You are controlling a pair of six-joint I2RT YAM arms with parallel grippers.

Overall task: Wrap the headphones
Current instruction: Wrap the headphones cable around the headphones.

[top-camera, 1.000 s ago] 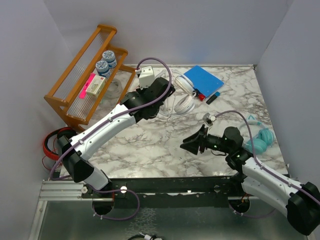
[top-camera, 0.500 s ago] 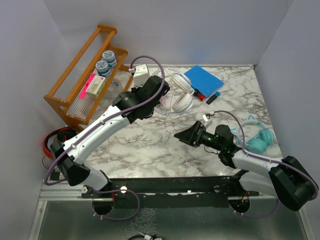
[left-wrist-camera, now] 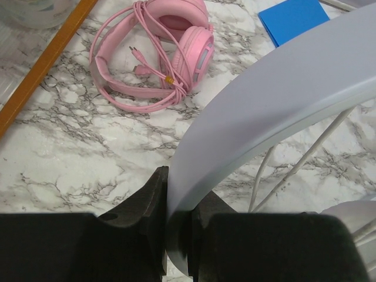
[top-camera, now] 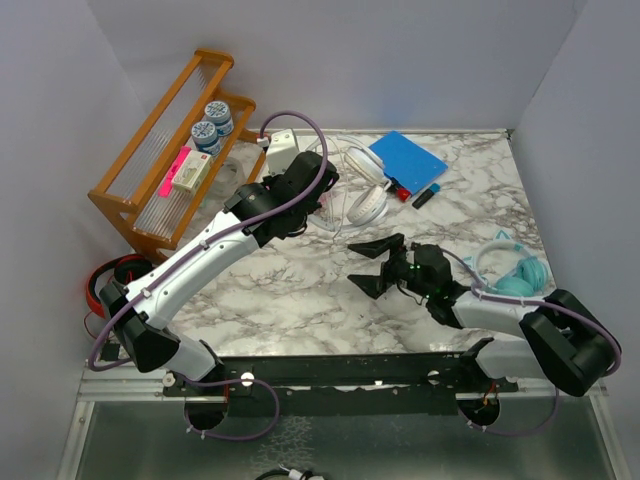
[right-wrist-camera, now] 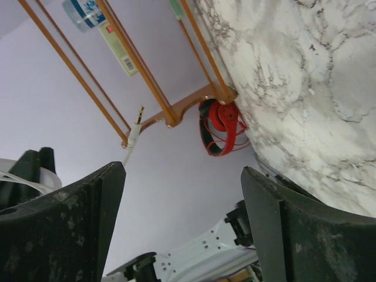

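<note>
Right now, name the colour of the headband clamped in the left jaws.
White: the smooth plastic headband, clearest in the left wrist view.

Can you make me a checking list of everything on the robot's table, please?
Surface: marble table, no spills seen.
Job's things: white headphones held by headband; pink headphones lying flat; teal headphones at right edge.
Clutter: blue pad; small black stick.
Grippers: left gripper jaws shut on white headphones; right gripper jaws open, empty.
Cables: white cable hanging loose; pink cable looped over its pair.
Surroundings: wooden rack with tins; red-and-black headphones beside table.
</note>
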